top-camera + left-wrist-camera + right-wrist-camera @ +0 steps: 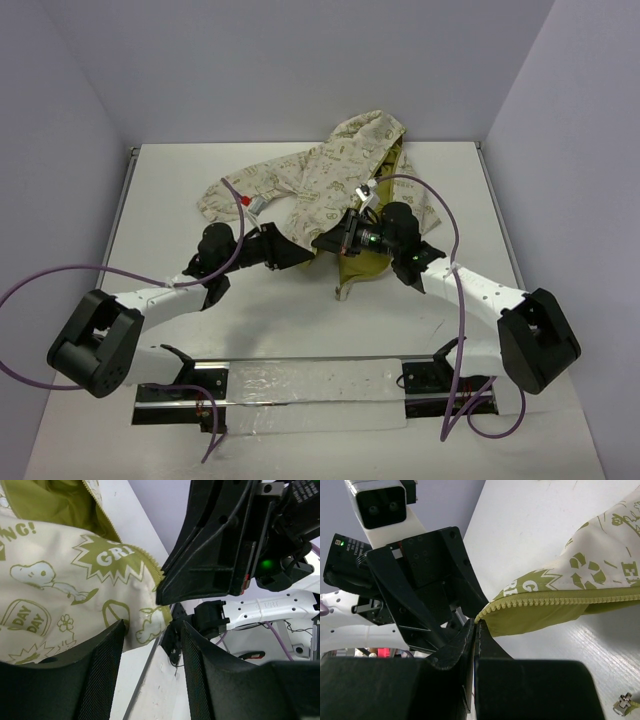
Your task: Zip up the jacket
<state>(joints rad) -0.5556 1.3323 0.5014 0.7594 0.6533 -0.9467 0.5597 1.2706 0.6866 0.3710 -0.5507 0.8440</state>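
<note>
Right gripper [474, 626] pinched on jacket [605, 565] toothed olive zipper edge [545, 600]; left gripper [152, 630] agape.

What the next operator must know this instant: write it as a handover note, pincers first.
Left pincer: open, beside the lower front corner of the jacket, holding nothing.
Right pincer: shut on the bottom end of the zipper edge.
Jacket: on the table, front open, olive lining showing.
Done: one zipper end pinched.
Left to do: join the two sides and zip up.
</note>
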